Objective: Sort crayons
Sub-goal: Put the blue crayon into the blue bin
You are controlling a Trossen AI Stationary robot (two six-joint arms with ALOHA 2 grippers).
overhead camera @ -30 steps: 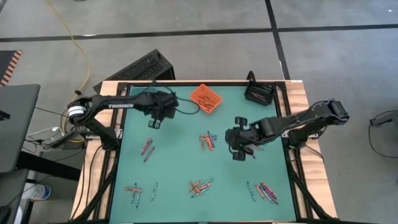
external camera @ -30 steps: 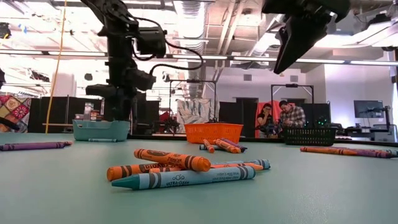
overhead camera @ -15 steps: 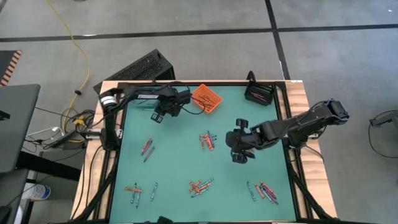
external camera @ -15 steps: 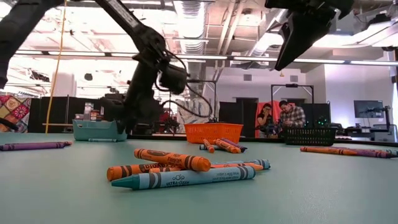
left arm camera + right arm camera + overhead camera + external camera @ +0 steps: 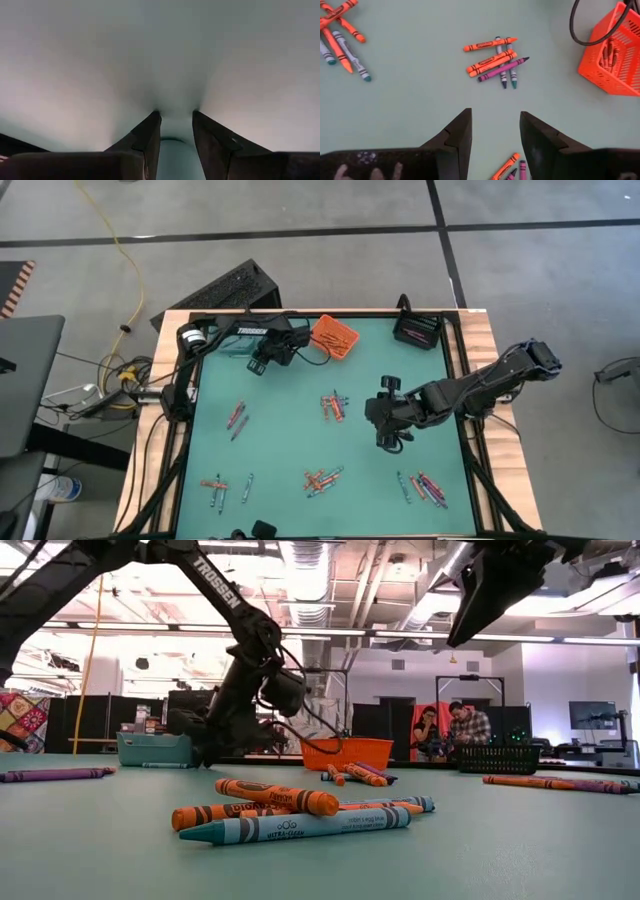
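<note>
Crayons lie in small groups on the green mat: orange, blue and purple ones at mid-table [image 5: 335, 405] [image 5: 495, 60], others near the front [image 5: 320, 478] [image 5: 290, 812] and at the left [image 5: 236, 418]. My left gripper [image 5: 259, 366] [image 5: 174, 117] is low over the mat's far left, beside the teal bin [image 5: 232, 345] [image 5: 155, 748], part open and empty. My right gripper [image 5: 388, 438] [image 5: 495, 117] hangs open above bare mat, on the near right of the mid-table group. My left gripper holds no crayon between its two fingers. The fingers slant down toward the mat from the right. Whether the fingers touch the mat, I cannot tell.
An orange bin [image 5: 332, 336] holding several crayons and a black bin [image 5: 417, 330] stand along the far edge. More crayons lie at the near left [image 5: 215, 485] and near right [image 5: 425, 487]. People sit in the room beyond the table [image 5: 455, 728].
My left gripper has swung toward the table's far edge and the teal bin, sunk close to the mat and tipped further from straight down. My right gripper has drifted a little toward the near edge, still open.
</note>
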